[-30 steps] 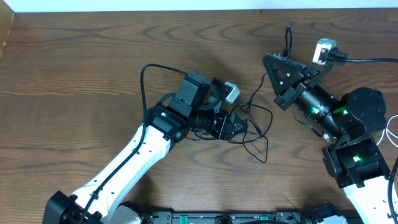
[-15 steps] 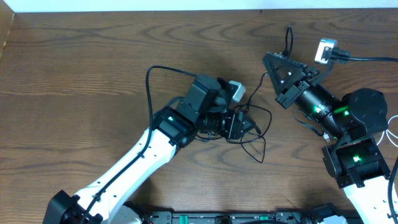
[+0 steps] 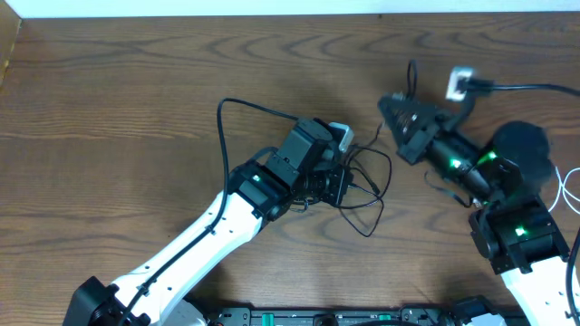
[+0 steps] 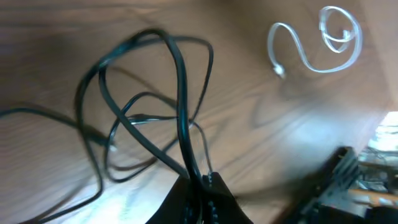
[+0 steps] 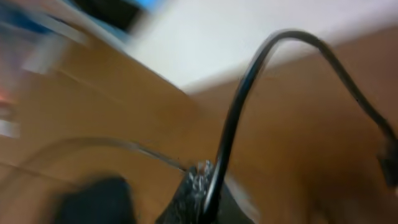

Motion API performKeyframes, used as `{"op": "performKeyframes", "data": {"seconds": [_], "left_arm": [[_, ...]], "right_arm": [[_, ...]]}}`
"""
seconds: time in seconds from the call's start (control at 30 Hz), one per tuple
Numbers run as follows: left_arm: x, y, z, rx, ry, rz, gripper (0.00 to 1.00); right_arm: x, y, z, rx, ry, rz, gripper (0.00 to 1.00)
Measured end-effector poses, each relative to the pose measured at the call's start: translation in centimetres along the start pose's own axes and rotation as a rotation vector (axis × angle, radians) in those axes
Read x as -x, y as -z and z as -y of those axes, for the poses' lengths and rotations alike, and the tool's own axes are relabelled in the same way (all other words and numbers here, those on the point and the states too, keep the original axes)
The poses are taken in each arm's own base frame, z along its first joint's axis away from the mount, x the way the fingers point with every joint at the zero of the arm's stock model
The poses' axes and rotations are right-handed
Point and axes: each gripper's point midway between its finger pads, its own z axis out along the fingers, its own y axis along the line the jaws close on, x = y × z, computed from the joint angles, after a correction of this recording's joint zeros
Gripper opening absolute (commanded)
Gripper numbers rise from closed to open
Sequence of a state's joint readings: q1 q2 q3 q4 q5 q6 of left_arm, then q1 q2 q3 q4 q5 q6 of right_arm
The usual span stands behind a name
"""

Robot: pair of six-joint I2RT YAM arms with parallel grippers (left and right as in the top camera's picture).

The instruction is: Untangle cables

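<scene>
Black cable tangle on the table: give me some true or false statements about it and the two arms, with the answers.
1. The left tool is clamped on a strand of the tangled black cable. True.
2. That tangle lies at the far left edge of the brown wooden table. False: it sits near the middle, between the two arms.
3. The right tool is shut on a thin black cable strand. True.
4. The thin white coiled cable is wound into the black tangle. False: it lies apart from it, towards the table's right side.
</scene>
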State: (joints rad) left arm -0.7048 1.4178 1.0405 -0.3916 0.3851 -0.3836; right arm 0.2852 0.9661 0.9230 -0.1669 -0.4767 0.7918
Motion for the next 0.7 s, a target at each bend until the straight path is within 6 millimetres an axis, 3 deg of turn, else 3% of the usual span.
{"op": "performKeyframes", "data": {"seconds": [0.07,0.17,0.3,0.33,0.4,0.43,0.47,0.57,0.7], "left_arm": [[0.4,0.3,-1.2,0.034,0.014,0.012,0.08],[1.8,1.5,-3.2,0.073,0.044,0.061,0.08],[4.4,4.9,-4.7,0.095,0.083,0.184,0.08],[5.1,5.9,-4.6,0.084,0.093,0.222,0.08],[6.8,7.5,-3.5,0.018,0.092,0.297,0.08],[7.5,8.3,-2.7,-0.021,0.084,0.329,0.08],[8.0,8.9,-1.8,-0.063,0.071,0.354,0.08],[8.6,10.4,1.4,-0.214,0.02,0.377,0.08],[7.4,10.6,3.2,-0.315,0.003,0.314,0.08]], "right_arm": [[-3.2,0.5,3.8,-0.164,-0.061,-0.114,0.01],[-6.5,2.1,8.2,-0.371,-0.119,-0.216,0.01],[-10.2,5.4,12.5,-0.622,-0.17,-0.337,0.02],[-10.9,6.1,13.2,-0.669,-0.177,-0.363,0.09],[-12.0,7.3,14.3,-0.745,-0.184,-0.412,0.48],[-12.2,7.4,14.7,-0.766,-0.189,-0.422,0.61],[-12.2,7.4,15.1,-0.783,-0.187,-0.423,0.66],[-11.6,5.8,15.2,-0.74,-0.162,-0.417,0.68],[-10.1,2.1,12.7,-0.526,-0.083,-0.398,0.7]]}}
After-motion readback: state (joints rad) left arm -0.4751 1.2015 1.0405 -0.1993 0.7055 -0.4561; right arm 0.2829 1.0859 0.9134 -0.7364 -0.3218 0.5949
